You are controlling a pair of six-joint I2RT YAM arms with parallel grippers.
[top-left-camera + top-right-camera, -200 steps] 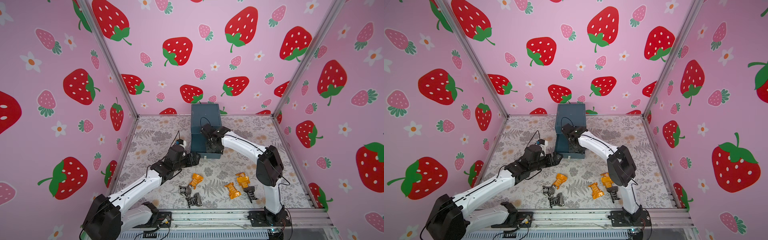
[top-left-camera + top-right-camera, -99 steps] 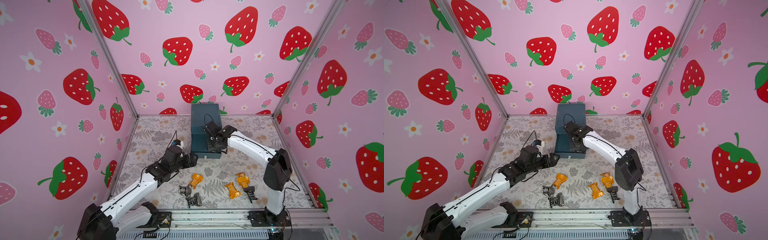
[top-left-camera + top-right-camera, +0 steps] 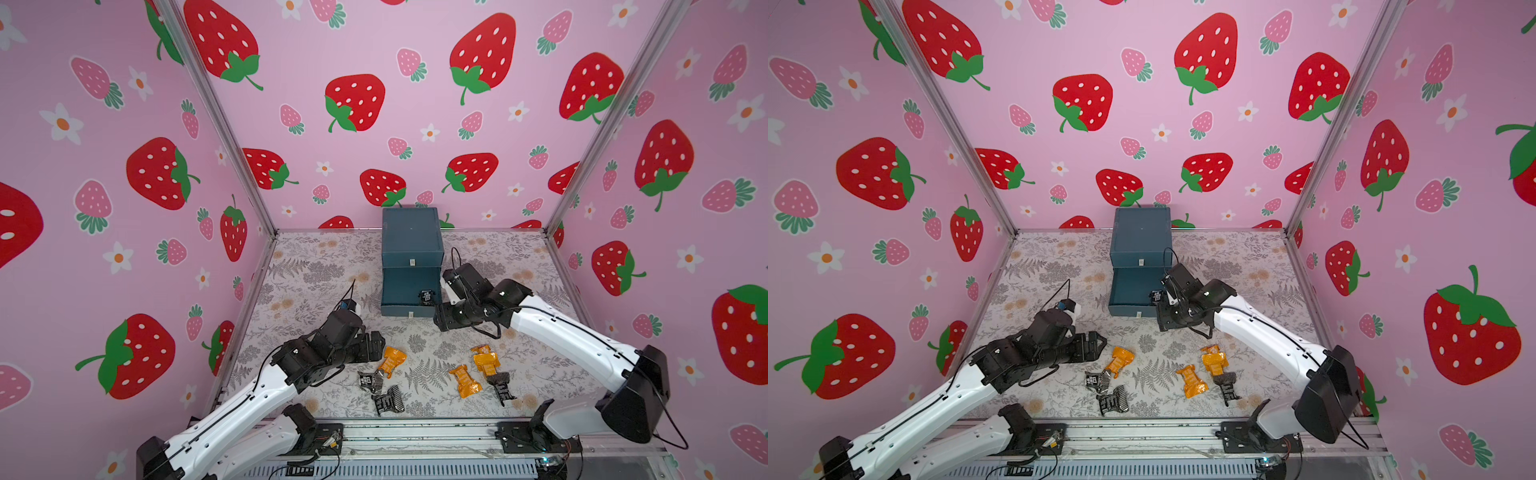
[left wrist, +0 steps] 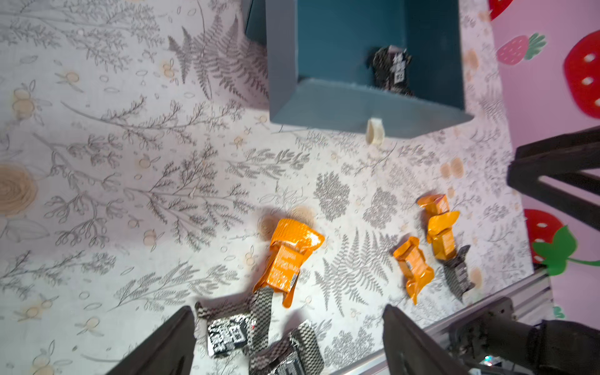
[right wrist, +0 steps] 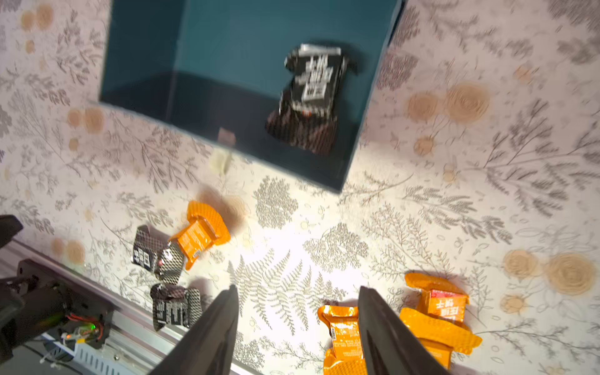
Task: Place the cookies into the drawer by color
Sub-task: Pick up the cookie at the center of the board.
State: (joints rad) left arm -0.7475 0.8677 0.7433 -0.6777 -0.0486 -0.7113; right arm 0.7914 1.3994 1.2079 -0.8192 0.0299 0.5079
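My left gripper (image 4: 289,311) hangs in front of the drawer (image 3: 409,245), off toward my left, its jaws spread wide with nothing between them; my right gripper (image 5: 298,289) hangs just beside the drawer's front right corner, jaws apart and empty, though the right wrist view is blurred. The drawer's bottom tray (image 3: 397,286) is pulled out; one black cookie (image 3: 425,296) lies inside it against the right wall; the front above it is shut. On the floral cloth (image 3: 316,270) in front of the drawer lie four orange cookies (image 3: 392,359) and three more black cookies (image 3: 389,400), all loose. One orange packet touches a black one before the drawer's left half; the rest lie before its right side.
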